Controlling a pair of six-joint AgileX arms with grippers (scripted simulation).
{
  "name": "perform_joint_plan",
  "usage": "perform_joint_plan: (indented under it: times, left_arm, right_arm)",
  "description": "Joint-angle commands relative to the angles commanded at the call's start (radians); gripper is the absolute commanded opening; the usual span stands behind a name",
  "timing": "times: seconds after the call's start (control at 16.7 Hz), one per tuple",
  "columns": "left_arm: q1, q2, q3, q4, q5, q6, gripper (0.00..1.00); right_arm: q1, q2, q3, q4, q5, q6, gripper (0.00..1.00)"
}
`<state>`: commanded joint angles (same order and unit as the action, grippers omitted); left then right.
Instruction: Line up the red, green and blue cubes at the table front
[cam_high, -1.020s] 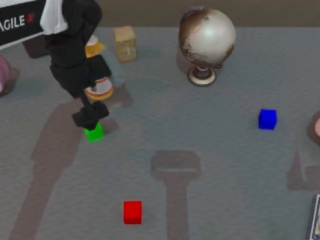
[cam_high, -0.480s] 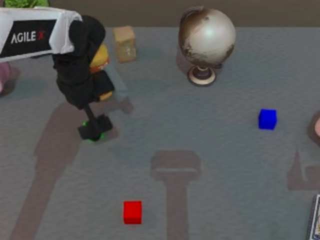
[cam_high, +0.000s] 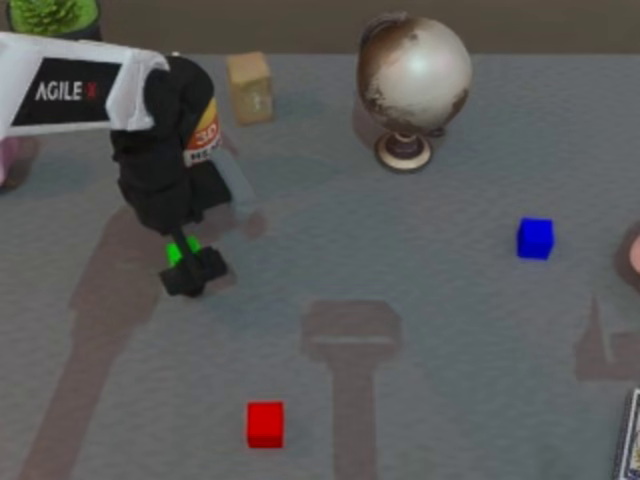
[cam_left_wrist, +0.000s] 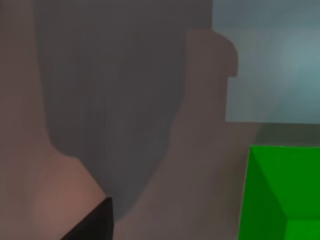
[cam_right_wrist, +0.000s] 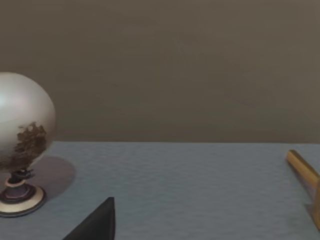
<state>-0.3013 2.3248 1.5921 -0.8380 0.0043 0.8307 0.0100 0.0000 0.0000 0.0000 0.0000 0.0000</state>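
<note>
The left gripper (cam_high: 192, 268) has its jaws open just above the green cube (cam_high: 176, 252), with the red cube (cam_high: 265, 424) lying frontward and rightward on the tabletop (cam_high: 450, 340)

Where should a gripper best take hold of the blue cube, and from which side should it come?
The blue cube sits flat and alone on the table, at the right of the top view. Probably best from straight above, fingers closing on two opposite vertical faces, since nothing crowds its sides.
</note>
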Motion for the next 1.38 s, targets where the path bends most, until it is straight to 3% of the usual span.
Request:
perform_joint_plan:
  times: [0.72,1.38]
  left_arm:
    - [0.000,0.000,0.000,0.000,0.000,0.000,0.02]
    - [0.003,-0.031,0.015,-0.034,0.009,-0.010,0.00]
  right_arm:
    - [0.000,0.000,0.000,0.000,0.000,0.000,1.00]
    - [0.000,0.000,0.000,0.000,0.000,0.000,1.00]
